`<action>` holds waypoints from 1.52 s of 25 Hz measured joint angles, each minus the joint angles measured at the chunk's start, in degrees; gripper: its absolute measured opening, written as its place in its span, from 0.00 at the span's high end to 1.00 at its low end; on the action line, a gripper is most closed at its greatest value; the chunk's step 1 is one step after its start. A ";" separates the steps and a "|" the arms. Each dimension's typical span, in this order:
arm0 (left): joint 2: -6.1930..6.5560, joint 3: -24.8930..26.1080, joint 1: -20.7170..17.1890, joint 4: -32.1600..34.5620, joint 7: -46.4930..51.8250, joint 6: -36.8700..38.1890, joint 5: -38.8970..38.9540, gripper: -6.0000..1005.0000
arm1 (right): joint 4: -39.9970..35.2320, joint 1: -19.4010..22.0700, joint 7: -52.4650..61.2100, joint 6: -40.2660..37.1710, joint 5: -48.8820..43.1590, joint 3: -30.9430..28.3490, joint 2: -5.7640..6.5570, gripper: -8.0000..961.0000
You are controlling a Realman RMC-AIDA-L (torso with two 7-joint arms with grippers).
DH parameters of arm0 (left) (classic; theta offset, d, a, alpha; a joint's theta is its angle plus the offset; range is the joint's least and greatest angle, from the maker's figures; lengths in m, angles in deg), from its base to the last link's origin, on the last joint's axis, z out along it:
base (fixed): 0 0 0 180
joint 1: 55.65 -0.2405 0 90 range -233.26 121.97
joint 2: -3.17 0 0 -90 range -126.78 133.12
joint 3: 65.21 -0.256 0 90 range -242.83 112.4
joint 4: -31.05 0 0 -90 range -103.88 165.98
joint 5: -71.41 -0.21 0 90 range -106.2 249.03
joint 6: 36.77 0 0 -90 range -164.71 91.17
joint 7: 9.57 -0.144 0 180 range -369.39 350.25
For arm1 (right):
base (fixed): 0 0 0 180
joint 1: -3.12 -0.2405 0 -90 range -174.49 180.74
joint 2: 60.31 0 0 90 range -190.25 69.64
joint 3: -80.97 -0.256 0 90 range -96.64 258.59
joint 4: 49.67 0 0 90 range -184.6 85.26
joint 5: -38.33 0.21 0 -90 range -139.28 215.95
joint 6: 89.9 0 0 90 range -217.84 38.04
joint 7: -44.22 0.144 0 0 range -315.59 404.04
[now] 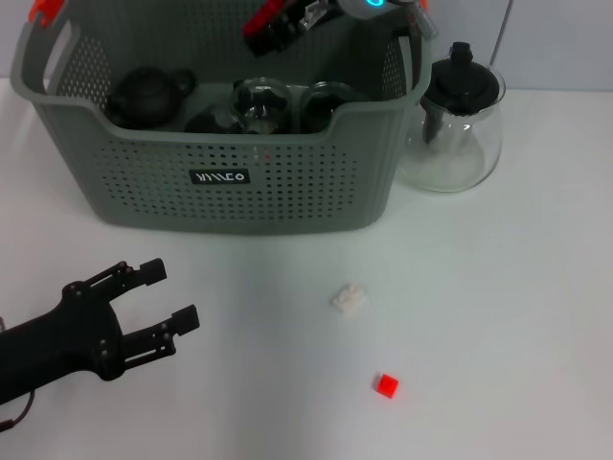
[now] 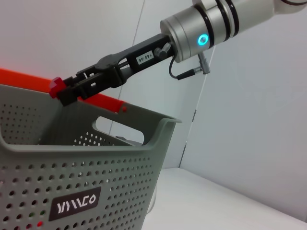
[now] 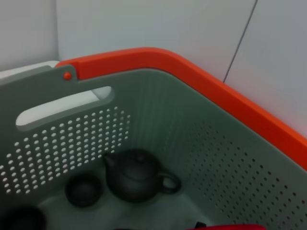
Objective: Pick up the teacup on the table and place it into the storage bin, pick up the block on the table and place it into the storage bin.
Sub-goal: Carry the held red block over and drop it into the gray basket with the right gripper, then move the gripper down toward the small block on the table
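Red block [image 2: 56,88] seen clamped in right gripper [image 2: 64,91] above the storage bin [image 1: 287,182]; release best made low and centred, clear of the teapot [image 3: 136,175]; left gripper [image 1: 158,302] parked, fingers apart.

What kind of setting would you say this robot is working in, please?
Probably a lab tabletop set up for tidying trials: a bare white table, plain wall panels behind, and a grey storage bin of tea ware with a glass teapot beside it.
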 joint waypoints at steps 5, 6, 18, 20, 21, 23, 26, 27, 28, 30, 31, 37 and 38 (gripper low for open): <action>0.00 0.00 0.27 -0.01 0.00 -0.01 0.03 0.16 | -0.66 0.83 -0.10 0.04 0.00 0.35 0.17 0.28; 0.00 -0.01 0.27 -0.01 0.00 0.00 0.04 0.16 | -1.38 1.26 -0.10 -0.20 0.01 0.25 0.20 0.28; 0.00 0.26 0.01 -0.01 0.00 0.57 0.11 0.16 | -43.45 21.27 -0.31 -20.47 9.47 -6.11 0.60 0.07; 0.00 0.32 0.00 -0.01 0.00 0.58 0.12 0.16 | -52.02 25.66 -0.29 -28.11 12.73 -8.48 0.85 0.07; 0.00 0.46 0.00 -0.01 0.00 0.57 0.12 0.16 | -55.96 27.75 -0.28 -32.41 13.94 -9.61 0.99 0.07; 0.00 0.75 -0.09 -0.01 0.00 0.49 0.11 0.16 | -62.02 30.55 -0.02 -41.97 15.02 -11.28 1.42 0.07; 0.03 1.16 -0.20 -0.01 0.00 0.29 0.00 0.16 | -68.14 32.68 1.39 -58.13 14.86 -14.06 2.15 0.08; 0.05 1.34 -0.20 -0.01 0.00 0.21 -0.09 0.16 | -68.43 32.84 2.18 -62.59 14.44 -14.97 2.23 0.08; 0.09 1.48 -0.20 -0.01 0.00 0.17 -0.17 0.16 | -68.48 33.00 3.22 -66.75 13.41 -15.57 2.30 0.08; 0.18 1.60 -0.10 -0.01 0.00 0.12 -0.20 0.16 | -68.07 33.53 4.81 -70.38 10.66 -14.76 2.43 0.08; 0.22 1.64 0.00 0.00 0.00 0.04 -0.21 0.16 | -67.60 33.94 5.59 -71.12 8.43 -13.48 2.52 0.08; 0.28 1.67 0.21 0.00 0.00 -0.25 -0.34 0.16 | -60.76 33.27 6.05 -70.15 -1.63 -6.57 0.42 0.14; 0.25 1.66 0.23 -0.01 0.00 -0.26 -0.34 0.16 | -58.67 32.59 6.23 -69.23 -2.54 -5.12 0.11 0.18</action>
